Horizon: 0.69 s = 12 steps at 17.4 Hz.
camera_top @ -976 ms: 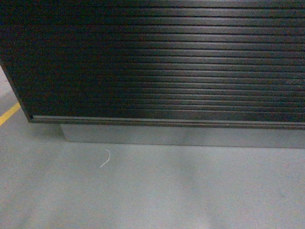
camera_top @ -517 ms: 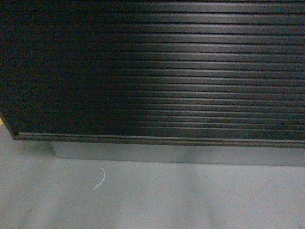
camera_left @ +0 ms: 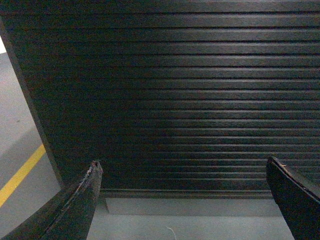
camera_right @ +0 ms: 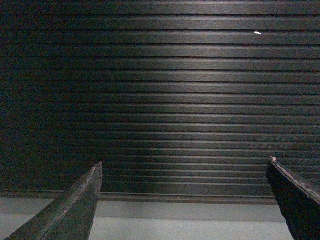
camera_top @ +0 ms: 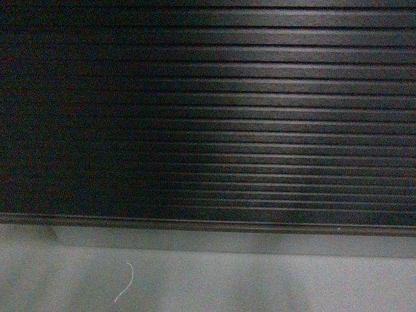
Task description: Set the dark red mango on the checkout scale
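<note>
You are facing a shop or shop-like checkout area with a plain, commercial look. A dark brown-black counter [camera_top: 208,110] fills nearly all of your forward view, its front panel made of long horizontal ribs. It sits on a recessed grey plinth [camera_top: 214,242]. Below is a smooth grey floor [camera_top: 260,286] with a small white thread [camera_top: 125,282] lying on it. In your left wrist view, a yellow line [camera_left: 20,175] painted on the floor runs past the counter's corner.
</note>
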Tool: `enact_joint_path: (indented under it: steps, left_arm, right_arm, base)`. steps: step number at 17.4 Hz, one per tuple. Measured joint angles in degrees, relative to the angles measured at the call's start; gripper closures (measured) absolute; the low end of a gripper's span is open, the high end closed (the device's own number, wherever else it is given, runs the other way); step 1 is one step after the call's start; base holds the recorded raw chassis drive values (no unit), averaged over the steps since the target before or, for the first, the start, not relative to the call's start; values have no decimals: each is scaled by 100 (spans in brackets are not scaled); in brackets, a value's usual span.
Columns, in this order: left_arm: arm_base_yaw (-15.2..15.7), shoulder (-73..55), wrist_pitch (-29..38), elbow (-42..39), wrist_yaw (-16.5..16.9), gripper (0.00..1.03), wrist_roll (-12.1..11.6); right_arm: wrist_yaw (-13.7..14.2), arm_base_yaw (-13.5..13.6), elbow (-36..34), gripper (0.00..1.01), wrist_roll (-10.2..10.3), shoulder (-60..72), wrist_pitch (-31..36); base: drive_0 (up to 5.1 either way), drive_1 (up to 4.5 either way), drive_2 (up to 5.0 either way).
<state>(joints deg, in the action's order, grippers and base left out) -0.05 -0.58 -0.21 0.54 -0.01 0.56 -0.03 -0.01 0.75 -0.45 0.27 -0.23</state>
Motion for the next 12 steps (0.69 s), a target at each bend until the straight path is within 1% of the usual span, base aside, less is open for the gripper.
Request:
enact_joint_path:
  steps: [4,6,12]
  left_arm:
    - [0,0,4,0,-4,5,-2]
    - [0,0,4,0,-2,5,-2]
    - [0,0,4,0,-2,5,-2]
  right_arm:
    - [2,0,0,3,0,0,7]
    - [2,0,0,3,0,0,0]
    - [2,0,0,3,0,0,0]
  base:
    - [2,301,-296]
    - [6,182,-169]
    - [0,0,0]
